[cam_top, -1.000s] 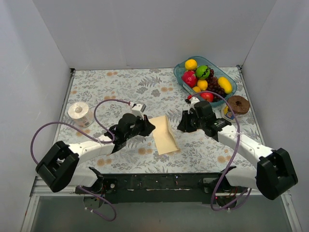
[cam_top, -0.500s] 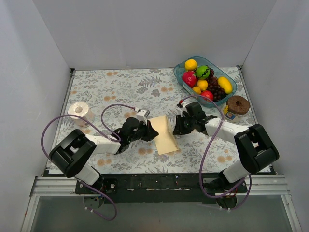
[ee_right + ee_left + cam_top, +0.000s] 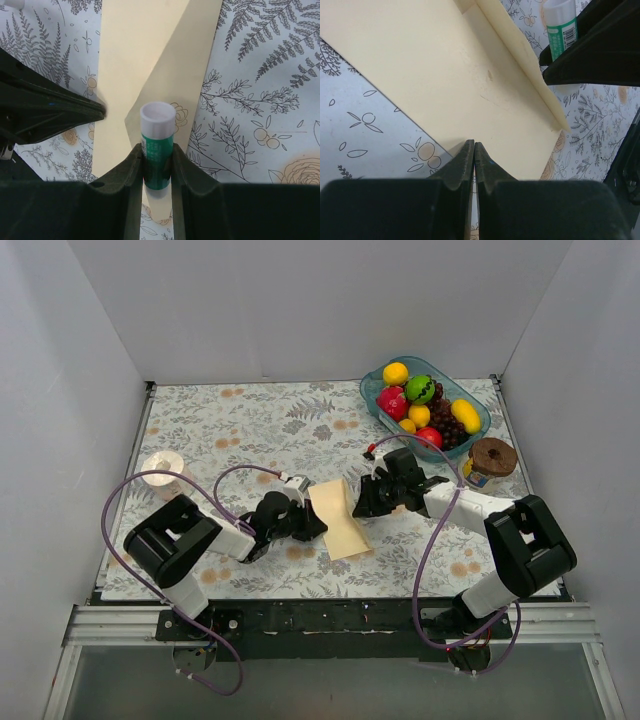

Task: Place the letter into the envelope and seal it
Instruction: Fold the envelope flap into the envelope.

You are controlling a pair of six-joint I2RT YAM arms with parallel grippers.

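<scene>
Two sets of jaws flank the envelope point(image 3: 338, 520) on the counter point(image 3: 250, 420): left jaws clenched empty at its edge, right jaws grasping a glue stick point(image 3: 157, 145) over its flap side. Can't see the letter. Best to pin the paper with the left jaws and sweep glue lightly along the flap.

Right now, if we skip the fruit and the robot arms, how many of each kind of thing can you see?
envelope: 1
glue stick: 1
white roll: 1
blue fruit dish: 1
brown-lidded jar: 1
Total: 5
</scene>
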